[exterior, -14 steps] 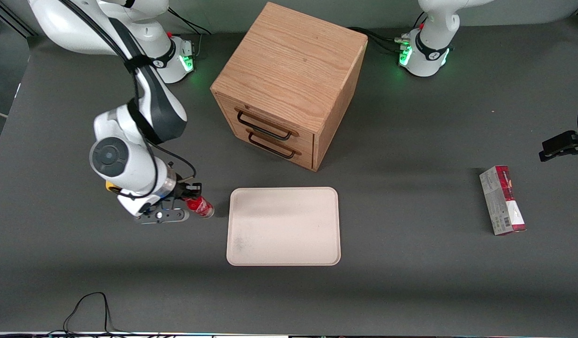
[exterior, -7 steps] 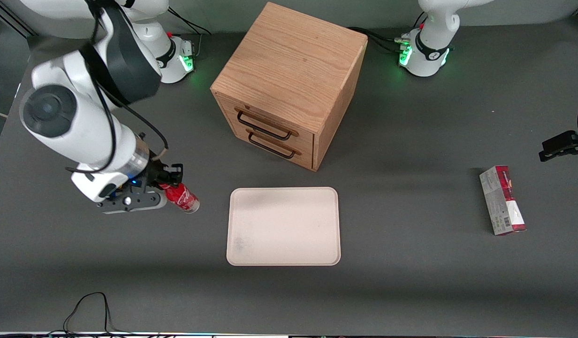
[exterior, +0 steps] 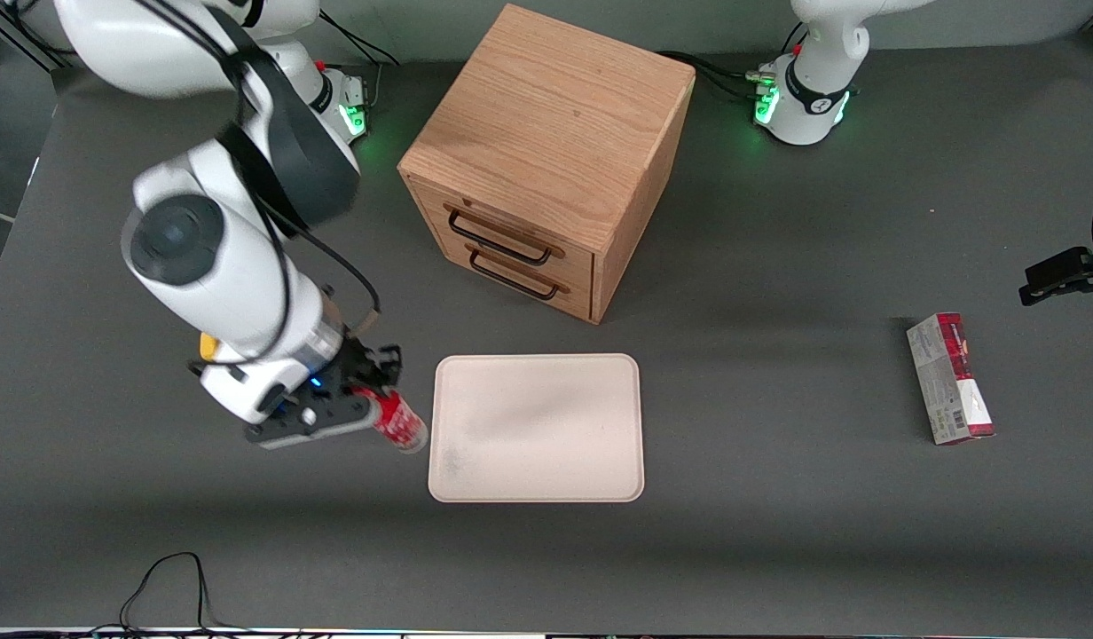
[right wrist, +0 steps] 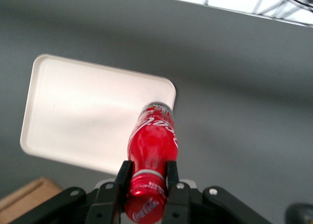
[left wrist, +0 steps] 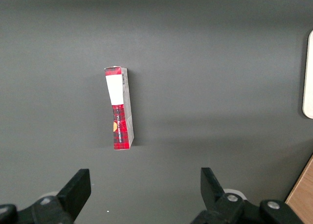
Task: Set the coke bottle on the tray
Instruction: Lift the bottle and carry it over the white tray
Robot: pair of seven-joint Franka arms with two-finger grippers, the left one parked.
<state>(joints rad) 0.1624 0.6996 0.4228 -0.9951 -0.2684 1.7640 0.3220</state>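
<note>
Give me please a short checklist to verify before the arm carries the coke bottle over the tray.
1. Grip: the claw is shut on the neck of the coke bottle: ok.
2. Bottle lifted off the table: ok.
3. Bottle above the tray: not ok in the front view, where it hangs beside the rim toward the working arm's end.
4. Tray surface bare: ok.
5. Path free: wooden cabinet and carton stand apart from it: ok.

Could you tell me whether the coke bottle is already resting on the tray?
No, the gripper holds the coke bottle lifted beside the tray.
</note>
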